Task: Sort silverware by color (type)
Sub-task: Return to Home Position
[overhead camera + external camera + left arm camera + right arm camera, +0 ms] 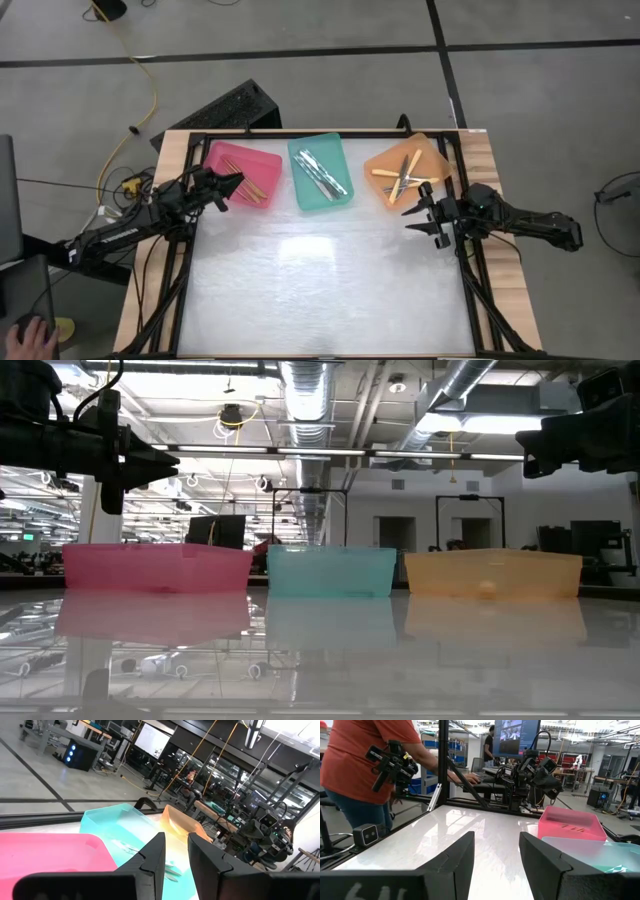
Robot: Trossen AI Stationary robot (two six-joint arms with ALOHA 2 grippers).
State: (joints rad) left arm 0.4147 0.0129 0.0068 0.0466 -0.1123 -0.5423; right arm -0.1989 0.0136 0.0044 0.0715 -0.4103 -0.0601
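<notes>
High view: left claw (231,192) hangs at the pink tray's (225,158) corner, fingers a bit apart, with some silverware (256,189) just past its tips. Right claw (416,212) is partly open, just short of the orange tray (436,160). The rest lies in there and in the teal tray (318,141) between the claws.

Low view: trays in a row on the surface (320,660), claws up above.

Wrist views: both claws are partly open.

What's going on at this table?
Two robot arms are sorting silverware by colour. Every piece in view lies in the pink tray, teal tray or orange tray at the far edge of the table. The left gripper hovers beside the pink tray, the right gripper beside the orange one, both open and empty.
</notes>
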